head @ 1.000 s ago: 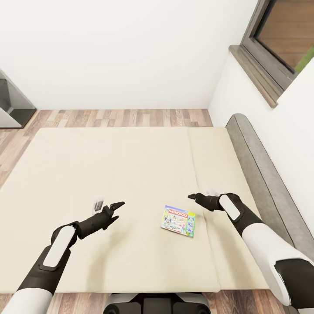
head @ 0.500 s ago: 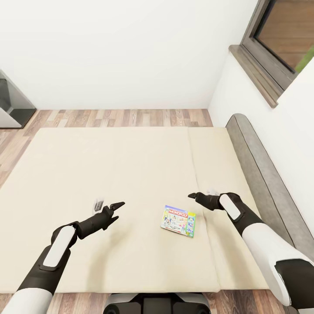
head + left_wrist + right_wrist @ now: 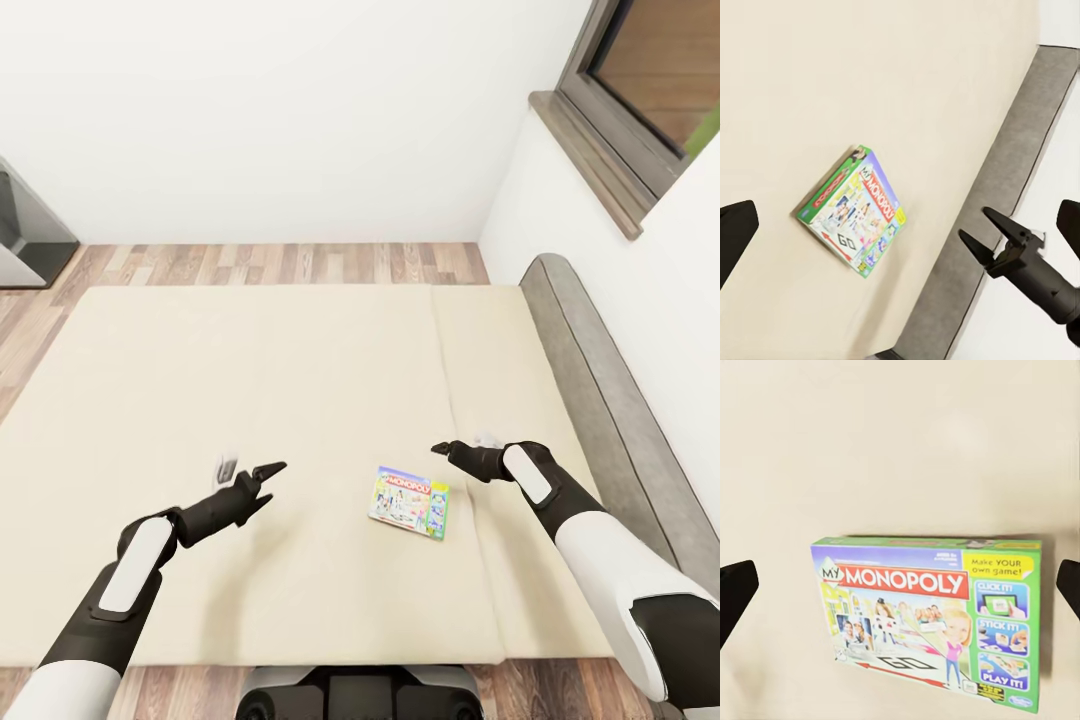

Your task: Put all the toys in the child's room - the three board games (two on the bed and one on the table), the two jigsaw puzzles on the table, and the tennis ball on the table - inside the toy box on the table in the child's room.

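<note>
The white-green Monopoly board game lies flat on the bed's beige mattress, between my two arms. My left gripper hovers open over the mattress, well to the left of the box. My right gripper is open too, just beyond and right of the box. The left wrist view shows the box lying at a slant and the right gripper with its fingers spread. In the right wrist view the box lies close below, between dark fingertips at the frame's edges. No other toys, table or toy box are in sight.
The grey headboard runs along the bed's right side under a white wall with a dark-framed window. Wood-plank floor lies beyond the bed. A dark grey piece of furniture stands at the far left.
The whole head view has shifted slightly, so the camera moved. Both arms and the Monopoly box keep their places.
</note>
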### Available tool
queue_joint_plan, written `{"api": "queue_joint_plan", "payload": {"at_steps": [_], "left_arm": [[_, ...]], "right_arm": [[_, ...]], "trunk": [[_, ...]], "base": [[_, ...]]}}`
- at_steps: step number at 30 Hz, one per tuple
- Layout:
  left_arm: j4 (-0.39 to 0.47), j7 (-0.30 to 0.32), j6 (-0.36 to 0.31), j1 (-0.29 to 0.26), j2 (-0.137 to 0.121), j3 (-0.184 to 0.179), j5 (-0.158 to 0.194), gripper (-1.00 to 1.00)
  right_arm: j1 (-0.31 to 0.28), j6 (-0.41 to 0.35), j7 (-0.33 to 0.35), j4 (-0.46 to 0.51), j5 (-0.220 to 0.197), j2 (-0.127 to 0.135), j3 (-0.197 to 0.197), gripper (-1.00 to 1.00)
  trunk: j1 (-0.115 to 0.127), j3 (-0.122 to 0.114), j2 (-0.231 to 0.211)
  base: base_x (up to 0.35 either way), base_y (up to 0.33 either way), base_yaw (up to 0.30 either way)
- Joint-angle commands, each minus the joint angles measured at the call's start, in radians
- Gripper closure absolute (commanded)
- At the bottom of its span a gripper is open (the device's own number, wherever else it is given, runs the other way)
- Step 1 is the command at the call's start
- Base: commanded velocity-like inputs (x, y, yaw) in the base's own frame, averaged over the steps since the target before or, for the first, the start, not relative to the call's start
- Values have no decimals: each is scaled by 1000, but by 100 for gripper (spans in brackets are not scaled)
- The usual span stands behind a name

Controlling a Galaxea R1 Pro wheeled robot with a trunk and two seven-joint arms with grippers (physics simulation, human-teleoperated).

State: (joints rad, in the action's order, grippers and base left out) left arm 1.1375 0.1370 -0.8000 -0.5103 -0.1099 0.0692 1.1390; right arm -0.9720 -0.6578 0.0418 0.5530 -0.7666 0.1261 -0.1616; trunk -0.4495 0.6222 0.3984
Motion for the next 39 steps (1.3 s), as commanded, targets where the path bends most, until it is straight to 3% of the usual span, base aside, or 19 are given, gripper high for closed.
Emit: {"api": "queue_joint_plan", "payload": {"at_steps": [1, 13, 20, 39], "left_arm": [[3, 8, -5, -1, 1, 1, -3, -100], [94, 27, -16, -3, 16, -4, 2, -100], [152, 1, -20, -12, 35, -5, 3, -100], [181, -51, -22, -18, 58, -8, 3, -100]], "right_arm": [[-1, -3, 4, 0, 4, 1, -4, -100], [-1, -3, 4, 1, 4, 0, -4, -100], [-2, -3, 3, 0, 5, 0, -4, -100], [-5, -2, 3, -2, 6, 0, -7, -100]], "trunk": [[0, 3, 2], [0, 22, 2], [0, 33, 2], [0, 64, 2]], "base": [[0, 0, 0], [0, 0, 0], [0, 0, 0], [0, 0, 0]]}}
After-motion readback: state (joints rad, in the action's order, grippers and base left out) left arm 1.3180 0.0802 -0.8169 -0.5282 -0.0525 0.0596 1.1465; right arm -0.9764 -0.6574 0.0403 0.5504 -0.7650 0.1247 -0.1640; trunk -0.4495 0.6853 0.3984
